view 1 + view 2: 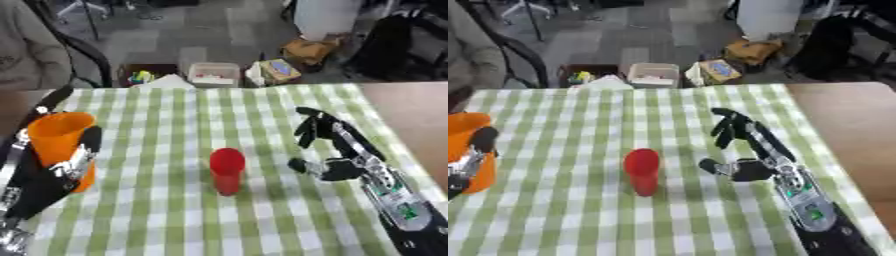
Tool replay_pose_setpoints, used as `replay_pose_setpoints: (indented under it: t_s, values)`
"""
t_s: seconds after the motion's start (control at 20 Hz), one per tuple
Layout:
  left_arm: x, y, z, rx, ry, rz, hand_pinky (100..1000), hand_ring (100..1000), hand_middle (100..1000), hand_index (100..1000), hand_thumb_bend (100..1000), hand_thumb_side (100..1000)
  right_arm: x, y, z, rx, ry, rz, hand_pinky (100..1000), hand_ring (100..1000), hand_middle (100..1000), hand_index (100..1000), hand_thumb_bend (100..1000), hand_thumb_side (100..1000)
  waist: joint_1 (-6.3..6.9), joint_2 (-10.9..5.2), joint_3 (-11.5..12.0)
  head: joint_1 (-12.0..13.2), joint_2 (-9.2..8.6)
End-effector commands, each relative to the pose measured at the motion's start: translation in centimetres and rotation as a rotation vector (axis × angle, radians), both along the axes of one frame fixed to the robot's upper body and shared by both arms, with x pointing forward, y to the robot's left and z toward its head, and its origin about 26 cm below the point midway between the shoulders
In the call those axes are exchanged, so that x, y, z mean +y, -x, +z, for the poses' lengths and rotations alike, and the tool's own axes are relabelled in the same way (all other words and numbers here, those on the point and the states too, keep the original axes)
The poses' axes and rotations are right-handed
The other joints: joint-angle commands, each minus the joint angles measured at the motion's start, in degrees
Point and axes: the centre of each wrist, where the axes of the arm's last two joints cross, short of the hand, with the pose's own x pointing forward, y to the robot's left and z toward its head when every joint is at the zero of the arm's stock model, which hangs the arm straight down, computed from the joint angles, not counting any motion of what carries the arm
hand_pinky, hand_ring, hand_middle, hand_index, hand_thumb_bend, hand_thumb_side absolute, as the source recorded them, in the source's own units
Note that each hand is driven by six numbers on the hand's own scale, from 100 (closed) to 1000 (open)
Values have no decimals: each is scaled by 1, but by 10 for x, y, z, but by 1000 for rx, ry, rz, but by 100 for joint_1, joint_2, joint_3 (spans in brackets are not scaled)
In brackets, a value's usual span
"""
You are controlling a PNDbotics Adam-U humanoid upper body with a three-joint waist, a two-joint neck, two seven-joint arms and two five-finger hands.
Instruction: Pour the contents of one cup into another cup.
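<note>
At the left edge of the frame your left hand (pixel 54 172) has its fingers and thumb wrapped round the orange cup (pixel 59 142), which is upright. In the centre the red cup (pixel 227 170) stands upright on the green checked tablecloth (pixel 175 215). At centre right your right hand (pixel 337 150) is half open, fingers curved, just beside the red cup without touching it.

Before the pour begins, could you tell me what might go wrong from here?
The red cup is narrow and stands unheld, so a pour from the wider orange cup in the left hand could miss or tip it. The right hand moves half open above the table beside the red cup, not touching it, and could knock it if it shifts.
</note>
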Motion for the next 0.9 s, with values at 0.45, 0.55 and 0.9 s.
replay_pose_setpoints:
  t_s: [0.45,0.55,0.9]
  values:
    - [-18,24,15,5,12,-134,238,246,330,960,100,449,20,-17,-4,-29,79,40,552,618,674,967,673,370,21,-169,155,-142,43]
    - [-18,24,15,5,12,-134,238,246,330,960,100,449,20,-17,-5,-29,79,40,552,618,674,967,673,370,21,-170,156,-142,43]
    - [-33,27,14,32,13,-227,243,249,332,962,100,484,51,-27,-8,-22,155,141,561,625,685,972,676,372,17,-236,347,-175,71]
